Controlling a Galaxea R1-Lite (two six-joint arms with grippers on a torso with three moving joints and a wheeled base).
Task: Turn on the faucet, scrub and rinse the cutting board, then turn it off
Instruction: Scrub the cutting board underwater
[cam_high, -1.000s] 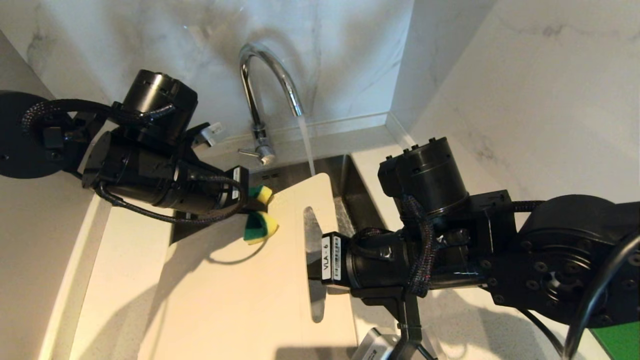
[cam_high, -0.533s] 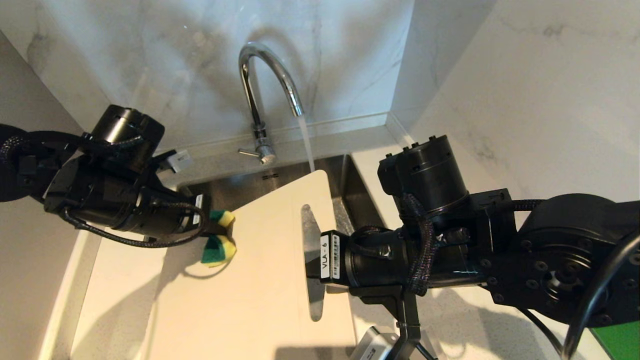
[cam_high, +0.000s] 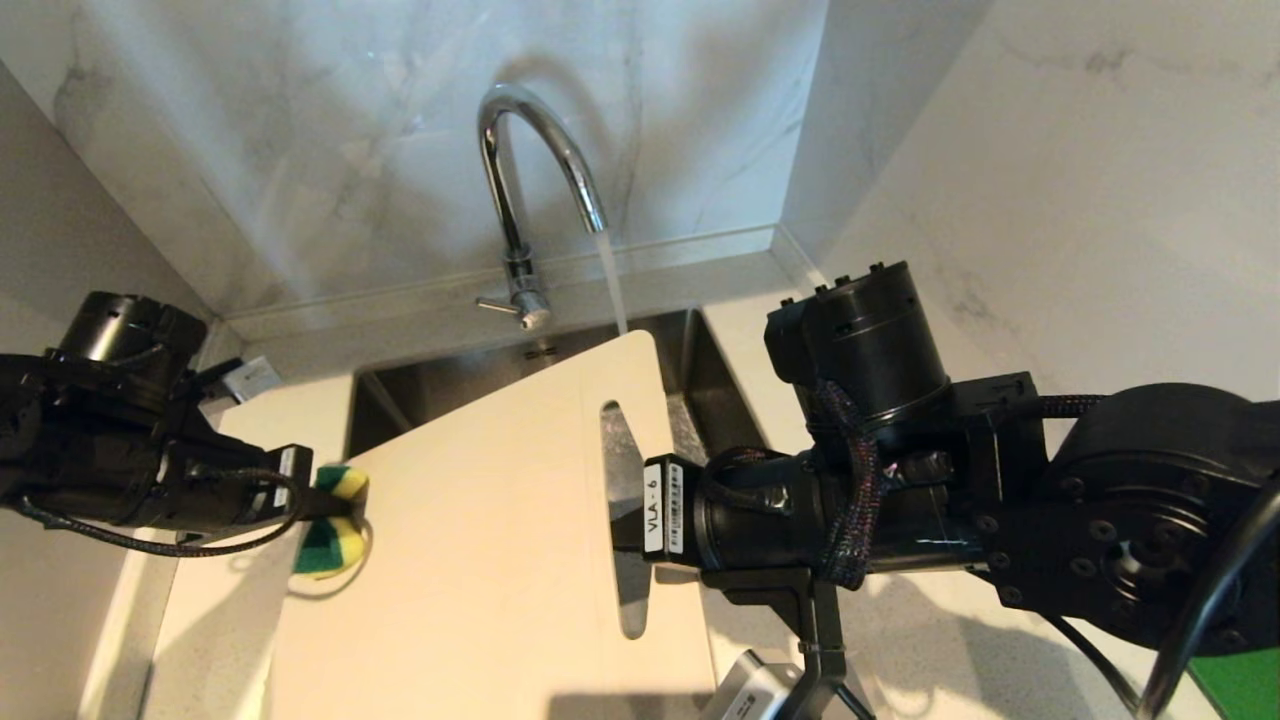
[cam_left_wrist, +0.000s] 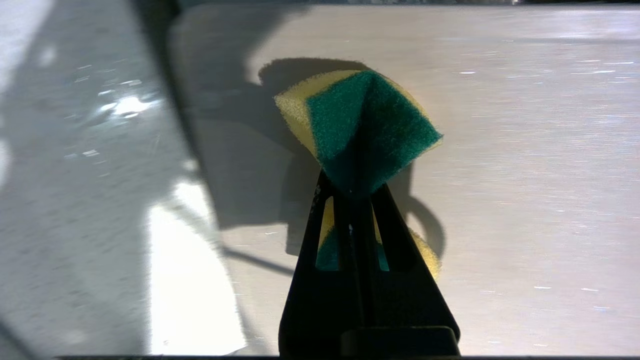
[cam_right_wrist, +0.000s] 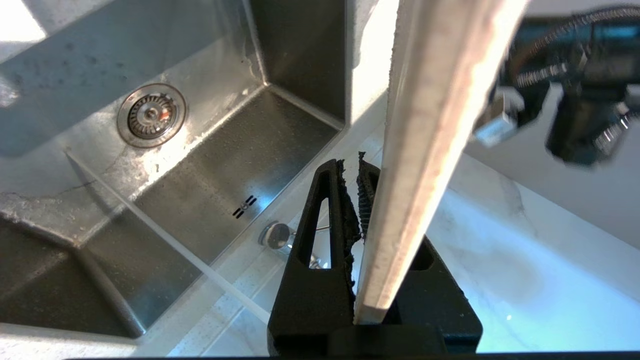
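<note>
Cutting board (cam_high: 480, 540) held tilted over the sink (cam_right_wrist: 210, 165), its handle-slot end gripped at the edge by your right pincer (cam_right_wrist: 361, 200), clenched on the thin rim as the right wrist view shows. Water runs from the faucet (cam_high: 530, 170) behind the board's upper corner into the sink, so the tap is already on. Your left pincer (cam_left_wrist: 357, 200), clamped on a folded green-and-yellow sponge (cam_left_wrist: 360, 125), has swept in the last second from near the board's upper edge, close to the slot, down and out to its left margin; in the head view the sponge (cam_high: 335, 520) now sits at the board's left edge, over the pale table (cam_high: 215, 620). That reads as the end of one scrubbing stroke, not the end of scrubbing: much of the face toward you looks untouched by this pass. Expect to bring the sponge back onto the board for another stroke. Rinsing is not yet under way, and the lever (cam_high: 495, 303) has yet to be closed. The right arm has held the board nearly steady throughout.
</note>
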